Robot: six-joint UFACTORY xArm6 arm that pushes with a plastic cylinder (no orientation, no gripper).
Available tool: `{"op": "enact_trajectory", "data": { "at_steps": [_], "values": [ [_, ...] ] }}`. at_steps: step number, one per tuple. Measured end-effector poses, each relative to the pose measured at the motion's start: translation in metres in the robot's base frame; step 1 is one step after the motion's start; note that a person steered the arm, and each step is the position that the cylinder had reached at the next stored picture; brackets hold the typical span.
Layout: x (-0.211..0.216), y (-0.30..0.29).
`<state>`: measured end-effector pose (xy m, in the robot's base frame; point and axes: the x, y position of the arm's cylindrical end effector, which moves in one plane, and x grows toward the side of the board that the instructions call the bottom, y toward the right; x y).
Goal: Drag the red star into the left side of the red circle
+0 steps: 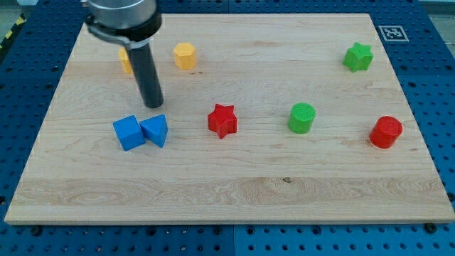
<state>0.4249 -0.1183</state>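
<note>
The red star (222, 119) lies near the middle of the wooden board (234, 192). The red circle (386, 132) stands far to the view's right, near the board's right edge, with a green circle (302, 118) between the two. My tip (153, 105) rests on the board to the view's left of the red star, about a hundred pixels away, just above the blue triangle (156, 131). It touches no block.
A blue cube (129, 133) touches the blue triangle's left side. A yellow hexagon (185, 55) sits at the view's top left. Another yellow block (126, 61) is partly hidden behind the rod. A green star (357, 57) is at the top right.
</note>
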Motion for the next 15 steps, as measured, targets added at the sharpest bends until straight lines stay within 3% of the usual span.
{"op": "enact_trajectory", "data": {
  "at_steps": [2, 3, 4, 6, 7, 9, 10, 12, 14, 15],
  "values": [
    [0.007, 0.082],
    [0.045, 0.133],
    [0.049, 0.129],
    [0.068, 0.057],
    [0.094, 0.072],
    [0.086, 0.19],
    [0.086, 0.168],
    [0.036, 0.154],
    [0.065, 0.236],
    [0.07, 0.223]
  ]
}}
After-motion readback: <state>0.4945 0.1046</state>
